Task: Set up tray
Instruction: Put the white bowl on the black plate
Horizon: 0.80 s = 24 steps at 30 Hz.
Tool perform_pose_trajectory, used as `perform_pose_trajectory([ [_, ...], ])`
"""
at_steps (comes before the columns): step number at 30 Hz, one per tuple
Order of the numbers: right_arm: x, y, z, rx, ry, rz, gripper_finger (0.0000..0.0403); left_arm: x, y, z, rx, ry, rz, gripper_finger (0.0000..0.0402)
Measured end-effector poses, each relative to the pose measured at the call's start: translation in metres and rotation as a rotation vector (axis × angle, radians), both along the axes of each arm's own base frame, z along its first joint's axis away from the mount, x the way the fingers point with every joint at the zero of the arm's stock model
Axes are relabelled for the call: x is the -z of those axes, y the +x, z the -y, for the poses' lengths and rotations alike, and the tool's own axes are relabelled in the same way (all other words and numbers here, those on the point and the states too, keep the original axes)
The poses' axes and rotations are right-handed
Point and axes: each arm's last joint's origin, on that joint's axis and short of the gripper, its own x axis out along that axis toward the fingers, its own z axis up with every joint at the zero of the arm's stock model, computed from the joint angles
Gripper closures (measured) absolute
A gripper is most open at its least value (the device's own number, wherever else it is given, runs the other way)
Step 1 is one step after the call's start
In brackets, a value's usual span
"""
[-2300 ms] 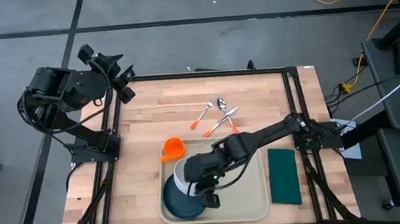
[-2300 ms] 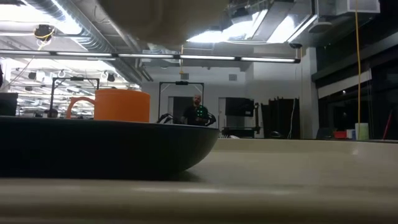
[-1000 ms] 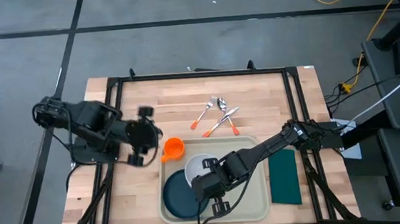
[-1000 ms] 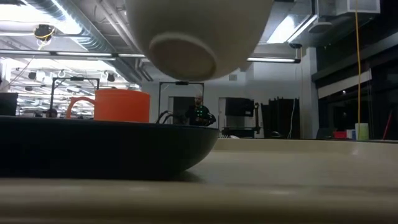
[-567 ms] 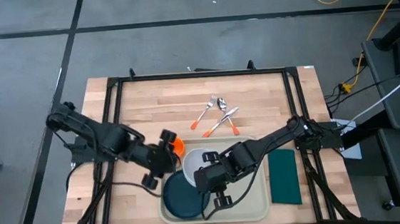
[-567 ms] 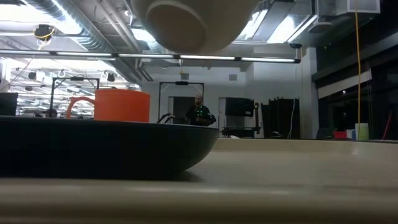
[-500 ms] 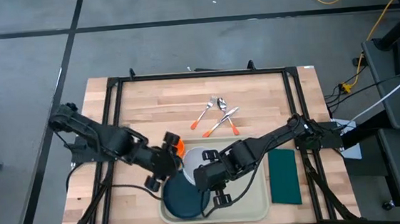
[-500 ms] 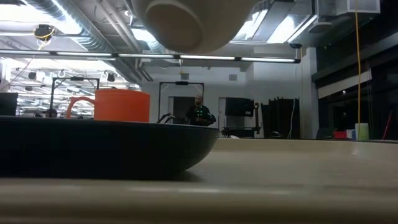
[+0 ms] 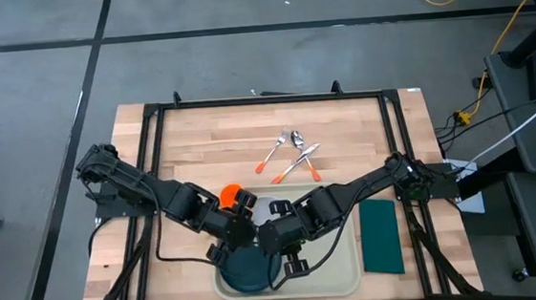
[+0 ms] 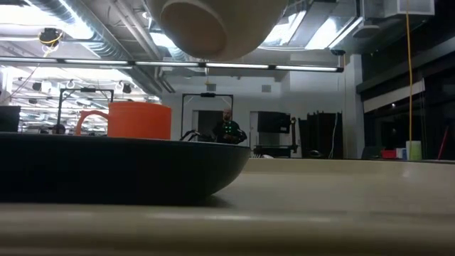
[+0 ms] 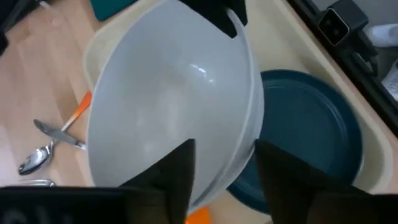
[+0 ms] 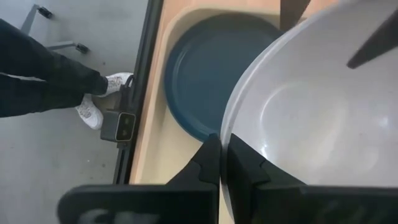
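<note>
The left pincer [image 9: 239, 231] has reached the bowl [image 11: 168, 118] above the tray [image 9: 340, 269].

Tray [image 9: 340, 271]: big, cream colour, rectangle shape, round corners, raised rim. Lies flat on counter [image 9: 210, 140], near front edge. Sits under both hands: right hand [image 9: 270, 228] and left hand [image 9: 243, 231] hang well above its left part. Rest of tray stretches off beside right hand.
</note>
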Motion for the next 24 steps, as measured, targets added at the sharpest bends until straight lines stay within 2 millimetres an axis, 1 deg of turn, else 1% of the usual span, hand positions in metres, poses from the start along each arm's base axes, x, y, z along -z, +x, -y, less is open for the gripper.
perform_pose_trajectory([
  [2, 0.000, 0.000, 0.000, 0.000, 0.000, -0.001, 0.0391, 0.000, 0.000, 0.000, 0.004, -0.003, -0.003, 0.0281],
  [6, 0.000, 0.000, 0.001, 0.002, -0.012, 0.002, 0.0381, 0.000, 0.000, -0.001, 0.019, -0.018, -0.016, 0.0372],
  [7, -0.001, 0.000, 0.001, 0.005, -0.015, 0.006, 0.0377, 0.000, 0.000, -0.001, 0.023, -0.020, -0.019, 0.0384],
  [11, -0.001, 0.000, 0.002, 0.016, -0.024, 0.011, 0.0372, 0.000, -0.001, 0.000, 0.025, -0.022, -0.020, 0.0396],
  [14, -0.005, -0.002, 0.003, 0.024, -0.016, 0.016, 0.0372, 0.000, -0.001, 0.000, 0.012, -0.033, -0.017, 0.0397],
  [24, -0.039, -0.024, 0.014, 0.150, 0.005, 0.073, 0.0357, -0.004, -0.001, 0.003, -0.030, -0.044, 0.017, 0.0399],
])
